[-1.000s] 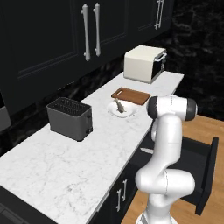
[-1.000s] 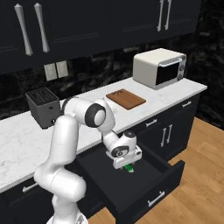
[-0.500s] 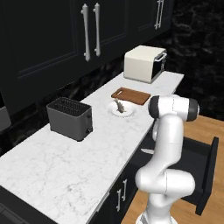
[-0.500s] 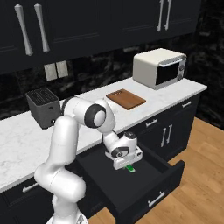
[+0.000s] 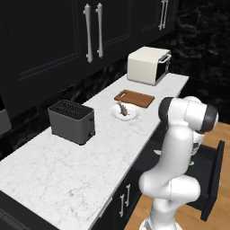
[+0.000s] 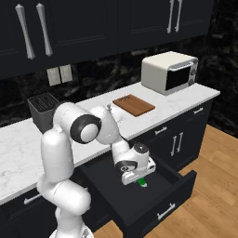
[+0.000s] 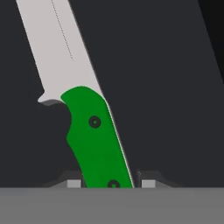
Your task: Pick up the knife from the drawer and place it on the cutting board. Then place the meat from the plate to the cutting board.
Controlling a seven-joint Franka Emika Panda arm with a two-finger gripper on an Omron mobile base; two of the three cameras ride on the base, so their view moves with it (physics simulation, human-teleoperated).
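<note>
The claw (image 6: 135, 178) is down inside the open drawer (image 6: 139, 200), its body low over the dark drawer floor in the right base view. From the hand view the knife (image 7: 83, 113) lies directly under and ahead of the claw: the green handle runs between the two fingertips (image 7: 74, 183), one tip just beside each flank of the handle, and the pale blade stretches away from the claw along the drawer floor. The knife's long axis therefore runs outward from the claw, tilted a little to one side of the claw's own line of sight, and the fingers straddle it across its narrow width near the butt of the handle.

The jaws look parted just wider than the handle, but the tips sit so low at the frame edge that I cannot tell whether they already press on it or stand a hair off, so whether the claw grips the knife is not settled from here. A sliver of green shows beneath the claw in the right base view, and no gap between knife and drawer floor is evident.

The cutting board (image 6: 134, 105) sits up on the desk (image 5: 67, 170), above and behind the claw, well apart from it. The plate (image 5: 124, 113) with the meat (image 5: 121, 108) lies just beside the board's near edge.
</note>
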